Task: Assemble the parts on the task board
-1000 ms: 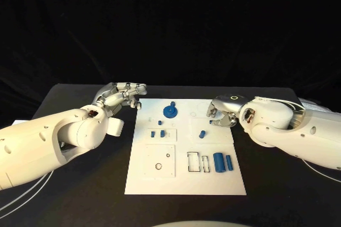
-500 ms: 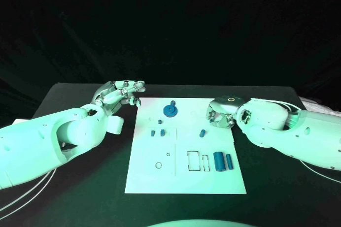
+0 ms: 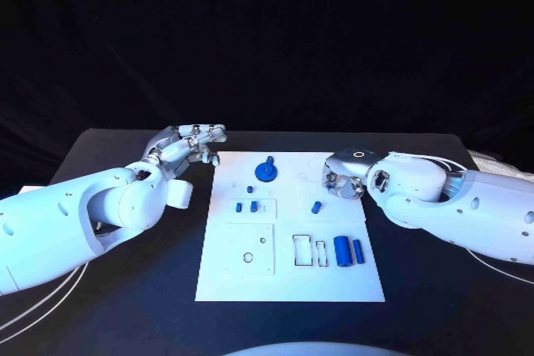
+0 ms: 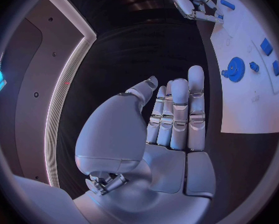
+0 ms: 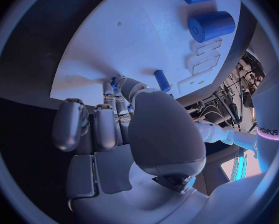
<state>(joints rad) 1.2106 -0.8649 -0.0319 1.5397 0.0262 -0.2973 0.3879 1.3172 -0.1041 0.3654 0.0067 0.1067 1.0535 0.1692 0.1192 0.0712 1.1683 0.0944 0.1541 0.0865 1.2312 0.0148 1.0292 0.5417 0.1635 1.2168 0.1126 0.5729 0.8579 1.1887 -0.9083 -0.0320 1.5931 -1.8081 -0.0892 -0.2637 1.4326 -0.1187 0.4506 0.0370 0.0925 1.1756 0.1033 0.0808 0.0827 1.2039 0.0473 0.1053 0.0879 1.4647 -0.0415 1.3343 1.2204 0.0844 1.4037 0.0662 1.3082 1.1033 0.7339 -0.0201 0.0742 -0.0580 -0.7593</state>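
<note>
Right robot hand (image 3: 343,180): hovers over the task board's (image 3: 292,283) right edge near its far end; fingers curled in. A small blue piece (image 5: 116,81) shows at the fingertips in the right wrist view, but I cannot tell whether it is pinched.
Left robot hand (image 3: 189,145): off the board's far-left corner, above the worktop (image 3: 111,310); fingers straight and side by side, holding nothing.
Parts: blue gear (image 3: 266,171) at the far middle; small peg (image 3: 317,208) just beside the right robot hand; large cylinder (image 3: 342,251) and slim cylinder (image 3: 358,252) side by side toward the near right.
Risk: curled fingers low over the board's edge could nudge the plate or knock the small peg; loose cylinders would likely roll.
Room: open dark worktop on both sides and in front of the board; the board's middle is less crowded.
</note>
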